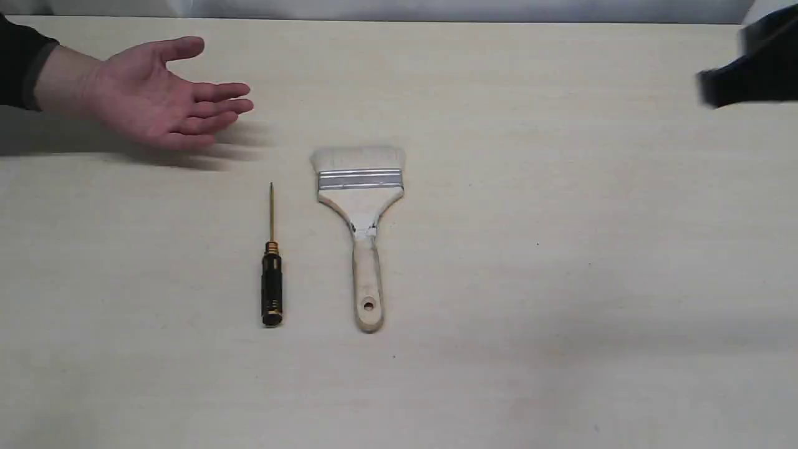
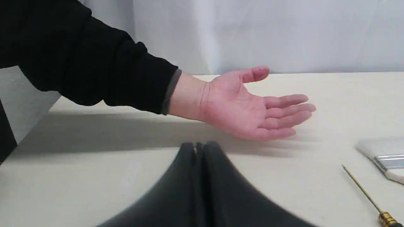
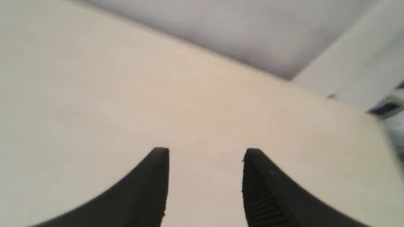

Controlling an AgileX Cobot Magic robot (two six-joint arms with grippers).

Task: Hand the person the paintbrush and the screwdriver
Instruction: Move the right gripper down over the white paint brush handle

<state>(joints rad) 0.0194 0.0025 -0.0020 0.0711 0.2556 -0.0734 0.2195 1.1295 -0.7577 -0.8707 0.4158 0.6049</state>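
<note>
Paintbrush (image 1: 361, 215) lies flat at the centre of the exterior frame, pale bristles toward the top edge, light wooden handle toward the bottom, hole through the handle end. Silver ferrule (image 1: 360, 179) bands it below the bristles; a whitish patch sits at the neck of the handle. Screwdriver (image 1: 272, 284) lies just left of the brush and roughly parallel to it, apart from it: thin gold shaft pointing to the top of the frame, black handle with gold rings toward the bottom. It is shorter and far narrower than the brush. Both rest on a pale wood-grain table (image 1: 561, 280). Person's hand (image 1: 156, 96) is in the upper left of the frame, up and left of the screwdriver tip and well apart from both tools. Palm turned up, fingers stretched out toward the right, thumb raised; fully open, holding nothing. Shadow falls on the table beneath it. Dark sleeve cuff (image 1: 25, 68) at the left edge. Right gripper (image 3: 205, 151) appears in the exterior view as a blurred dark shape at the upper right edge, well away from the tools; its wrist view shows the two black fingers spread wide, only bare table between them. Left gripper (image 2: 199, 145) does not appear in the exterior view; its wrist view shows the fingers pressed together with no gap, gripping nothing, with the open palm beyond them and the brush bristles and screwdriver shaft off to one side. Pale grey backdrop (image 2: 268, 31) behind the table.
</note>
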